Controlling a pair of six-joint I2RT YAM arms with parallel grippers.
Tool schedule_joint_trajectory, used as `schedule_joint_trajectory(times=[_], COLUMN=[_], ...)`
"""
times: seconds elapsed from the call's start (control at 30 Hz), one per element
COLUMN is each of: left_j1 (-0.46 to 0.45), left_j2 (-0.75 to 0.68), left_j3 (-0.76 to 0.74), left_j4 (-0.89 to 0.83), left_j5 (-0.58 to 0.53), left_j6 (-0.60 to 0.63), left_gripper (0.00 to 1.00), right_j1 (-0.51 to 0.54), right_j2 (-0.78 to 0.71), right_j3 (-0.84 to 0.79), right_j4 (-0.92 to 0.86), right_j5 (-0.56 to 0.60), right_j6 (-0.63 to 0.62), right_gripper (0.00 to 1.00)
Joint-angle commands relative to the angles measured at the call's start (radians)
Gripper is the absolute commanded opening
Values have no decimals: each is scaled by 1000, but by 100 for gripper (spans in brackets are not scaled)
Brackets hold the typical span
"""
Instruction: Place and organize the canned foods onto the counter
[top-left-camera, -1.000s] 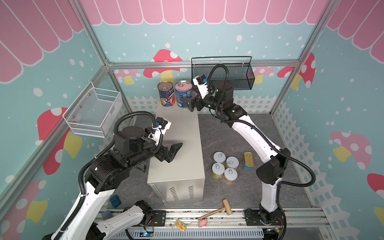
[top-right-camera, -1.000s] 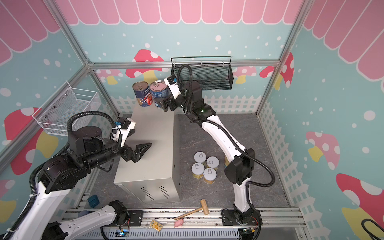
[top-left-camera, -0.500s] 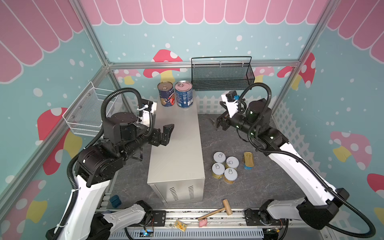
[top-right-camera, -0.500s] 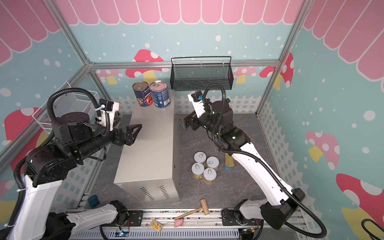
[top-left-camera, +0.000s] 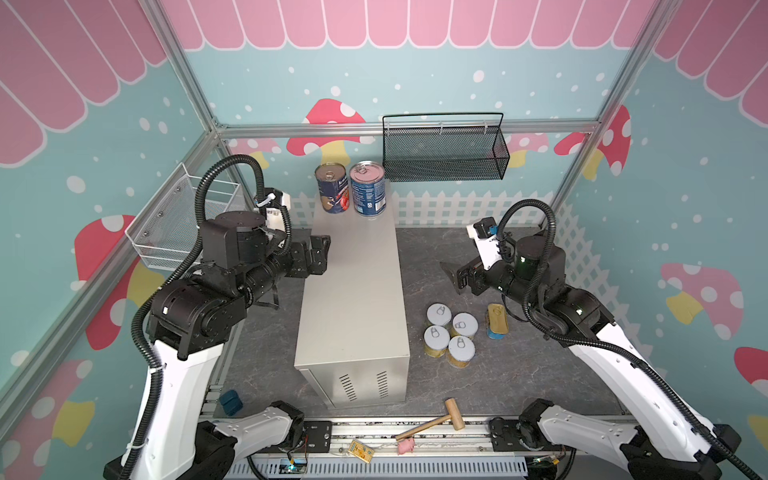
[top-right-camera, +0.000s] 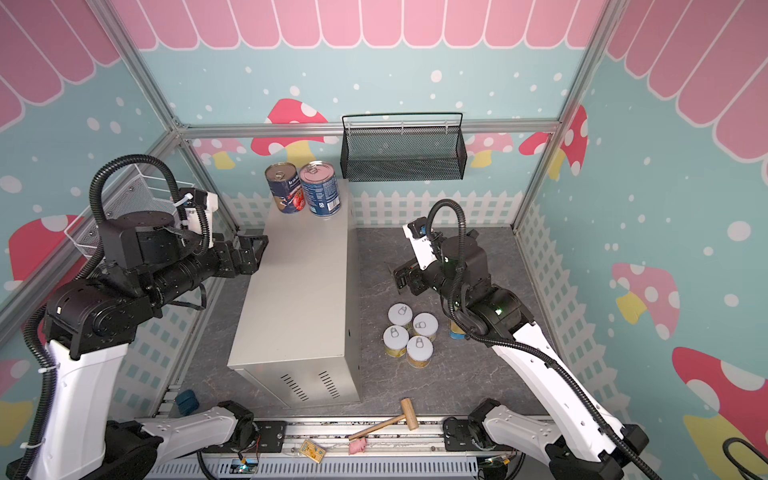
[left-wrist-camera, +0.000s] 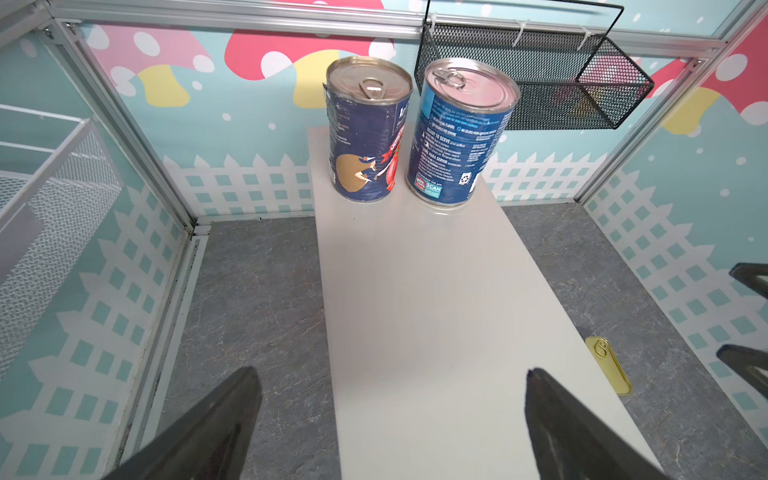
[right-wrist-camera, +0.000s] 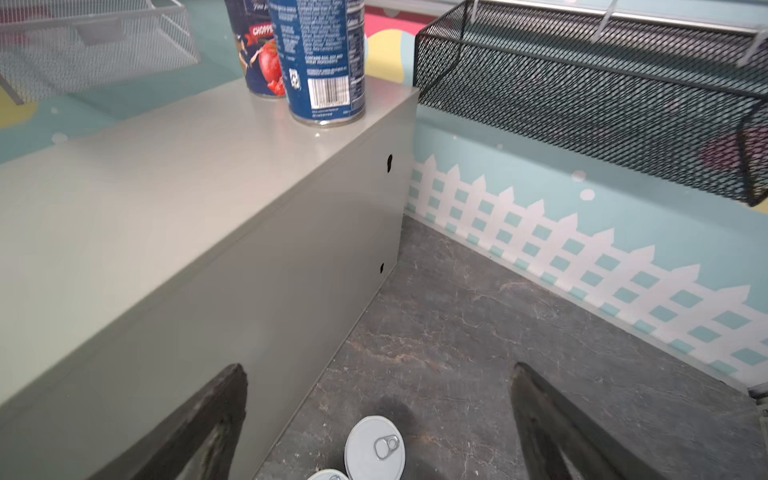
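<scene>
Left pincer (top-left-camera: 323, 253) hovers spread and empty over the left edge of the bench (top-left-camera: 353, 299). Two tall cans (top-left-camera: 368, 191) stand side by side at its far end. On the floor to the right – four short cans (top-left-camera: 464, 325) clustered, gold tin (top-left-camera: 497, 319) just beside them. Right pincer (top-left-camera: 455, 276) hangs spread beyond them – empty.

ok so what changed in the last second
The right gripper drew back from the tall cans at the far end of the counter and dropped towards the short cans on the floor. The left gripper pulled back from over the counter's middle to its left edge. Both stayed open, holding nothing. The tall cans, short cans, SPAM tin and mallet stayed put.
</scene>
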Motion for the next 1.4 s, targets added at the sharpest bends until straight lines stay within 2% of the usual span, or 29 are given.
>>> schedule_joint_trajectory(times=[0.0, 0.2, 0.5, 0.77, 1.13, 1.37], left_j1=[23, 27, 29, 28, 29, 29], left_j2=[-18, -43, -74, -79, -86, -101], left_j3=[1, -74, -153, -186, -222, -230], left_j4=[-23, -15, 35, 78, 119, 122], left_j5=[46, 145, 156, 168, 188, 184], left_j6=[20, 96, 164, 174, 171, 172], left_gripper=[99, 99, 99, 99, 99, 99], right_j1=[2, 3, 2, 2, 1, 1], right_j2=[42, 189, 436, 615, 798, 866], right_j3=[17, 121, 313, 469, 661, 728], right_j4=[23, 96, 205, 231, 194, 167], right_j5=[-85, -115, -165, -212, -103, -87], right_j6=[-42, -59, -53, -28, -13, -2], right_gripper=[99, 99, 99, 99, 99, 99])
